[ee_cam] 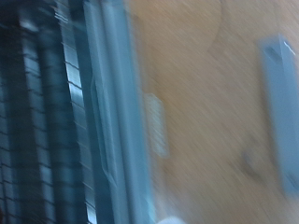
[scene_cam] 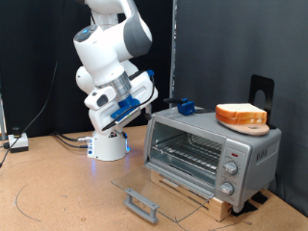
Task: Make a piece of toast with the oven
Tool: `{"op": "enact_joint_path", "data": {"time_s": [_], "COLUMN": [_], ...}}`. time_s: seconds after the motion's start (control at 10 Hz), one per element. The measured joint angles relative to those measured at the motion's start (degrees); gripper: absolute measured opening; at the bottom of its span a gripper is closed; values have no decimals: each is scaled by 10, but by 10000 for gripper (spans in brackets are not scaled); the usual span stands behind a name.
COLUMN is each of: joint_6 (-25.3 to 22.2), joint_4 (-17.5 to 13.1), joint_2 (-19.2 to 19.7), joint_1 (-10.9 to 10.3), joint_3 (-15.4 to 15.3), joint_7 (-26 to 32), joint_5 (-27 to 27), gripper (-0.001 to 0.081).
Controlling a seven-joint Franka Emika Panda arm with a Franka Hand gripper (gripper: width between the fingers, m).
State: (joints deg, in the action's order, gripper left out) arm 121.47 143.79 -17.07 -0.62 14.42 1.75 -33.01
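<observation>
Hovering folded up beside the toaster oven point(scene_cam: 214, 149), I have my gripper open and holding nothing. Its glass door point(scene_cam: 159, 192) lies open, handle point(scene_cam: 141, 204) nearest. The toast point(scene_cam: 241, 115) lies flat on the roof, far right, on a board, long axis left-right. Swinging low risks striking that door.

Brushed silver metal oven point(scene_cam: 214, 149), clear glass door point(scene_cam: 154, 192), matt wooden table point(scene_cam: 58, 192)

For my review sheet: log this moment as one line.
oven: door open, rack bare | bread slice: on round board atop oven | gripper: beside oven's exterior-view-left end | wrist view: blurred
</observation>
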Motion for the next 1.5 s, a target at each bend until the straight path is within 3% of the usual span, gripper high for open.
{"op": "enact_joint_path", "data": {"time_s": [0.2, 0.4, 0.6, 0.8, 0.9, 1.2, 1.5], "joint_6": [-35, -112, -197, -259, -246, -175, -197], "joint_4": [-13, -32, -56, -80, -76, -73, -74], "joint_2": [-15, -32, -47, -57, -57, -84, -125], "joint_1": [-22, -39, -54, -61, -60, -81, -100], "joint_3": [3, 2, -4, -24, -24, -45, -67], "joint_7": [89, 162, 232, 241, 238, 325, 338], "joint_5": [-75, -78, -36, 32, 22, -11, -24], "gripper": [810, 810, 810, 810, 810, 810, 810]}}
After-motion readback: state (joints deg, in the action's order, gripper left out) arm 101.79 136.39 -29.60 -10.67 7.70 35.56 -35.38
